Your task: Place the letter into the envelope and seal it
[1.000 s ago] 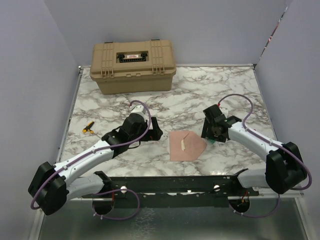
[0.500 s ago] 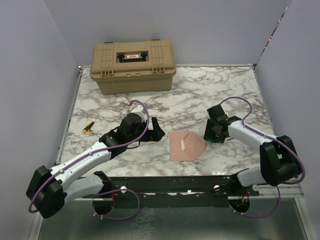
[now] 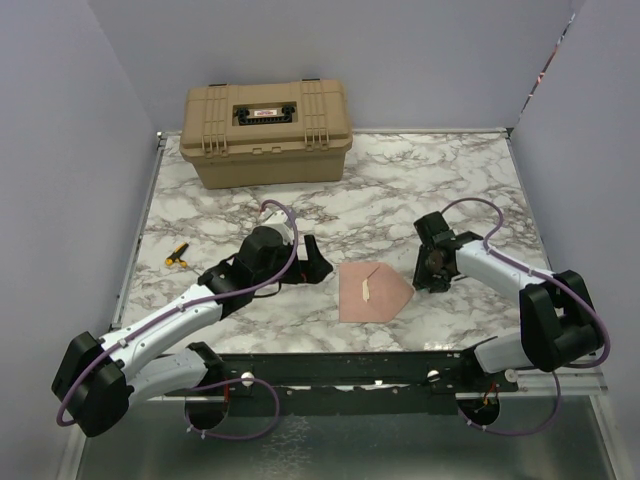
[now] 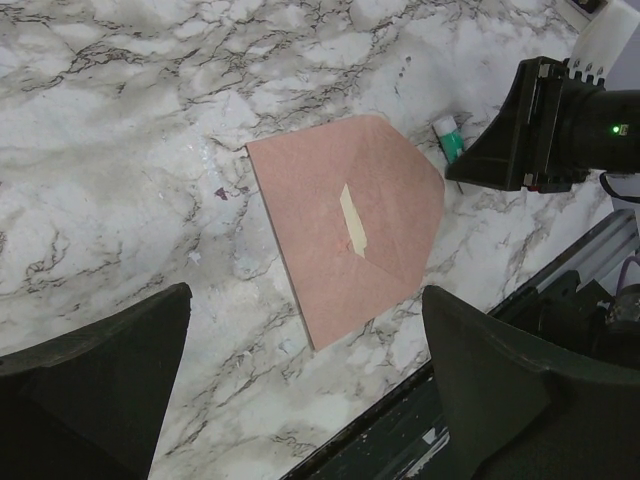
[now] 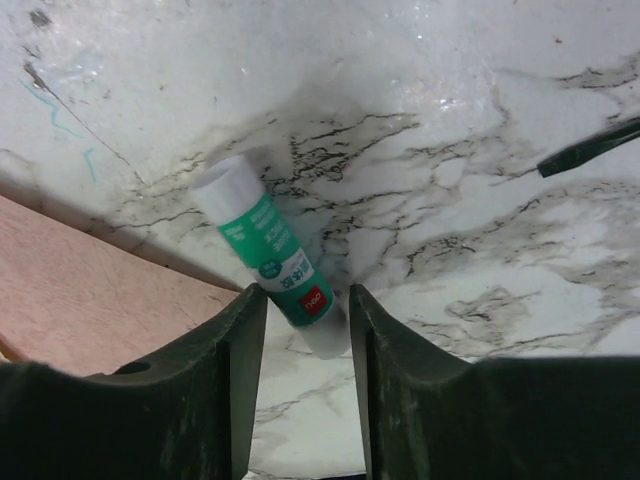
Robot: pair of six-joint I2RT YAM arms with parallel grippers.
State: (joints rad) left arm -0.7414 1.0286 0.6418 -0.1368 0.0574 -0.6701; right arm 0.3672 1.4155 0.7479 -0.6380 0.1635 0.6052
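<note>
Marble surface (image 3: 400,190), envelope (image 3: 372,291) flat near its front edge, flap open.
Thin, light, limp paper, flush on slick stone: best lifted by an edge. Left tool (image 3: 312,262) gapes wide just beside it; right tool (image 5: 308,295), past its point, straddles a glue stick (image 5: 265,245), grip uncertain. Letter unseen, perhaps inside.

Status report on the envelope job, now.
Left gripper open, beside the envelope. Right gripper straddling the glue stick, grip unclear. Envelope flat, flap open, letter not in sight. Nothing lying on it.
</note>
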